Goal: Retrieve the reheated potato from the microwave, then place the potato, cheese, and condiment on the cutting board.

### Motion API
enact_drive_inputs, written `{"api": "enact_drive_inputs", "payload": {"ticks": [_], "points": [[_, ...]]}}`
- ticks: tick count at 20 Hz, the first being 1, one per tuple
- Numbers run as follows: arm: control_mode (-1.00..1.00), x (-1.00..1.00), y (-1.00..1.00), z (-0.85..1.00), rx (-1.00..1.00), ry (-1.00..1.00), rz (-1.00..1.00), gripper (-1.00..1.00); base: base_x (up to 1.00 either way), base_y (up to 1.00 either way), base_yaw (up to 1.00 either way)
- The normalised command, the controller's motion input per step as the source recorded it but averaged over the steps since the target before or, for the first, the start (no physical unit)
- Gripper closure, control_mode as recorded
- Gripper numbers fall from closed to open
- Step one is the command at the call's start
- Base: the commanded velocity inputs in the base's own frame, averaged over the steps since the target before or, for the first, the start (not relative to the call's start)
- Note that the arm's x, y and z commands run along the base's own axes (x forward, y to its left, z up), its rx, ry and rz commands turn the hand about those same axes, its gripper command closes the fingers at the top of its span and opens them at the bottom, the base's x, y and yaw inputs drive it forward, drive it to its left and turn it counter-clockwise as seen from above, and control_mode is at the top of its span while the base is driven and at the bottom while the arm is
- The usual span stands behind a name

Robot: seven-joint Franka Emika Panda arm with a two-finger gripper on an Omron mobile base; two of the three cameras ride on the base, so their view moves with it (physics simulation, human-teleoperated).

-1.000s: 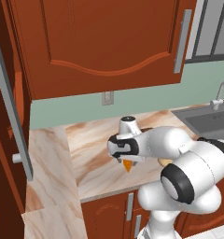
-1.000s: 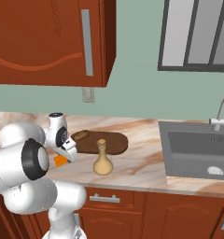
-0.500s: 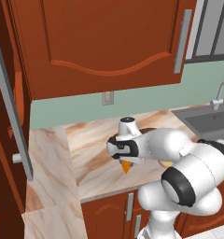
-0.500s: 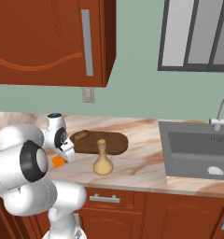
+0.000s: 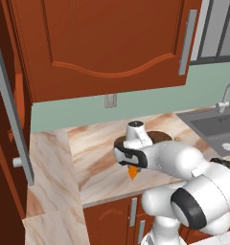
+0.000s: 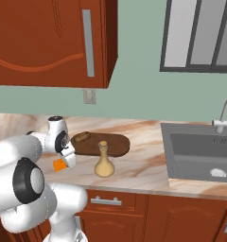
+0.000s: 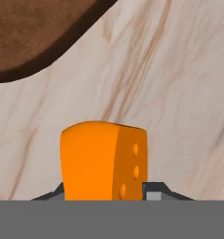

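My gripper [image 7: 104, 193] is shut on the cheese [image 7: 103, 161], a bright orange wedge held between the fingertips just over the marble counter. From the base views the gripper [image 5: 131, 166] points down with the cheese [image 6: 59, 165] under it, left of the cutting board [image 6: 113, 144]. On the board's left end lies the potato [image 6: 81, 137]. In front of the board stands the condiment bottle [image 6: 104, 163], on the counter. A corner of the dark board [image 7: 34, 32] shows at the upper left of the hand view. The microwave is out of view.
A sink [image 6: 200, 156] with a faucet [image 6: 225, 113] lies to the right. Wooden wall cabinets [image 5: 102, 43] hang above the counter [image 5: 88, 162]. A tall door with a grey handle [image 5: 11, 115] stands at the far left.
The hand with the cheese has barely shifted; board, potato and bottle stay where they were.
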Motion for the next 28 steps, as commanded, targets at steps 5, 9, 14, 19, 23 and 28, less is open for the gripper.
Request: {"api": "enact_drive_inputs", "payload": {"ticks": [5,9,14,19,23,28], "points": [[-1.0,-0.1,-0.17,0.05,0.0,-0.09,-0.1,1.0,0.0,0.0,0.0],[-1.0,0.0,-0.13,0.14,0.0,-0.14,-0.05,1.0,0.0,0.0,0.0],[-1.0,0.03,-0.09,0.16,0.0,-0.08,-0.04,1.0,0.0,0.0,0.0],[-1.0,0.1,-0.06,0.14,0.0,-0.02,-0.01,1.0,0.0,0.0,0.0],[-1.0,0.2,-0.13,0.01,0.0,-0.01,0.0,1.0,0.0,0.0,0.0],[-1.0,0.26,-0.09,0.0,0.0,-0.11,0.0,1.0,0.0,0.0,0.0]]}}
